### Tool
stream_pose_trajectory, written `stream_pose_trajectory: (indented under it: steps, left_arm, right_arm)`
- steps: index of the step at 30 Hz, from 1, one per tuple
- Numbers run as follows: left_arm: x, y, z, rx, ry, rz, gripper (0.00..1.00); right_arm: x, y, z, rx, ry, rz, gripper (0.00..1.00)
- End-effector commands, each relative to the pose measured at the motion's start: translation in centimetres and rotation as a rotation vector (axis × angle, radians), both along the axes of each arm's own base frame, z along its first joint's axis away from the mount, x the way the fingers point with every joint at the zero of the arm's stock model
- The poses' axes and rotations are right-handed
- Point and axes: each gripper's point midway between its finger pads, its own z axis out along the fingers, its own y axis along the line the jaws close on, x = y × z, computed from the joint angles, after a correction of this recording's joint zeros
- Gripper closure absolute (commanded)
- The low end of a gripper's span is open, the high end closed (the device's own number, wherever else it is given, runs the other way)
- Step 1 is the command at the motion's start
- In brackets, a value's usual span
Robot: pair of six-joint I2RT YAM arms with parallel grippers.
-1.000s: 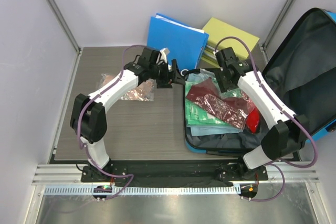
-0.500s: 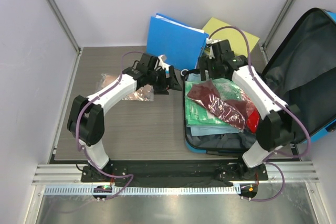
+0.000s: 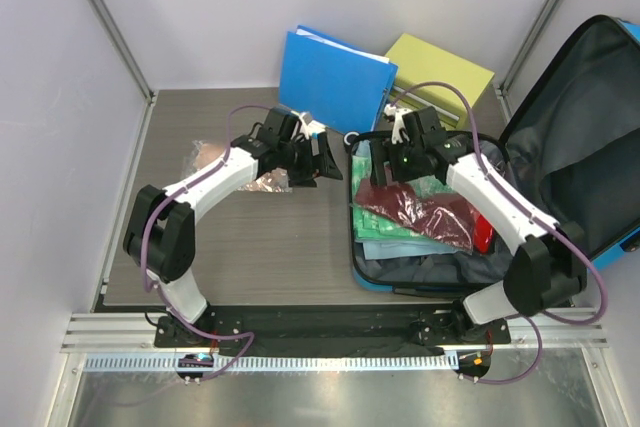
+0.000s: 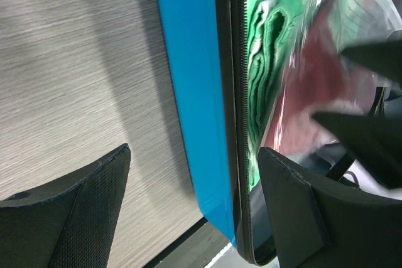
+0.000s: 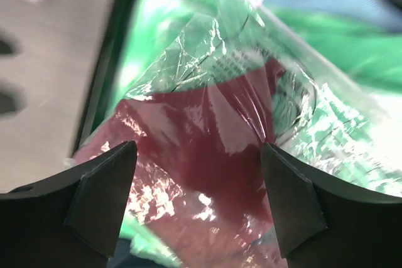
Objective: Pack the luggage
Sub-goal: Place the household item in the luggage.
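Observation:
The luggage [image 3: 372, 280] lies open at the table's right, its dark-lined lid [image 3: 575, 127] tipped back. Inside are green bagged clothes [image 3: 372, 215] with a dark-red garment in clear plastic [image 3: 425, 209] on top. My right gripper [image 3: 393, 165] hovers open just above that packet [image 5: 213, 136], one finger [image 5: 100, 196] on either side and not touching it. My left gripper [image 3: 326, 158] is open and empty, low over the table beside the luggage's blue left wall [image 4: 188, 92]; both fingers are just left of the zipper rim.
A clear packet with a pinkish-brown item [image 3: 265, 179] lies on the table under the left arm. A blue folder [image 3: 335, 72] and a yellow-green box [image 3: 440, 69] lean at the back. A red item [image 3: 482, 232] is tucked at the luggage's right side.
My right gripper opened wider, then swung left and down over the dark-red packet. My left gripper drifted slightly nearer, staying open.

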Motion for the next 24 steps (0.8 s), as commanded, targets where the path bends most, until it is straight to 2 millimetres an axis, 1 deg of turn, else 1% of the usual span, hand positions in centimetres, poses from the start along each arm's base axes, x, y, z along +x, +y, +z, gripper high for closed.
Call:
stream_pose_trajectory:
  steps: [1,4,9,10,13,16,20,21,23,24]
  left_arm:
    - [0.3,0.0,1.9,-0.033,-0.065,0.004,0.17]
    - [0.1,0.2,1.4,-0.024,-0.056,0.007,0.18]
    - [-0.2,0.5,0.8,-0.016,-0.045,0.008,0.18]
    - [-0.3,0.5,0.9,-0.017,-0.046,0.008,0.17]
    - [-0.4,0.8,0.8,-0.008,-0.051,0.015,0.18]
    - [-0.6,1.0,0.5,-0.002,-0.046,0.018,0.18]
    - [-1.0,1.2,0.1,0.004,-0.037,0.020,0.18]
    - [-1.0,1.3,0.1,0.006,-0.038,0.022,0.17]
    - [-1.1,1.4,0.0,0.010,-0.038,0.026,0.18]
    - [-1.1,1.5,-0.1,0.013,-0.037,0.028,0.18]
  right_arm:
    - [-4.7,1.9,0.7,0.094,0.074,0.052,0.16]
    - [-6.6,2.0,0.7,0.092,0.110,0.067,0.16]
    - [-8.2,1.2,-0.2,0.069,0.169,0.053,0.16]
    - [-8.9,1.0,-0.6,0.056,0.204,0.049,0.17]
    - [-9.9,0.5,-1.1,0.041,0.251,0.029,0.17]
    - [-10.9,0.3,-1.5,0.036,0.298,0.018,0.18]
    - [-12.3,0.5,-2.0,0.034,0.365,0.016,0.19]
    - [-12.7,0.9,-1.8,0.035,0.366,0.029,0.19]
    - [-13.1,1.0,-1.3,0.033,0.373,0.021,0.19]
    - [-13.2,1.0,-0.5,0.034,0.363,0.019,0.19]
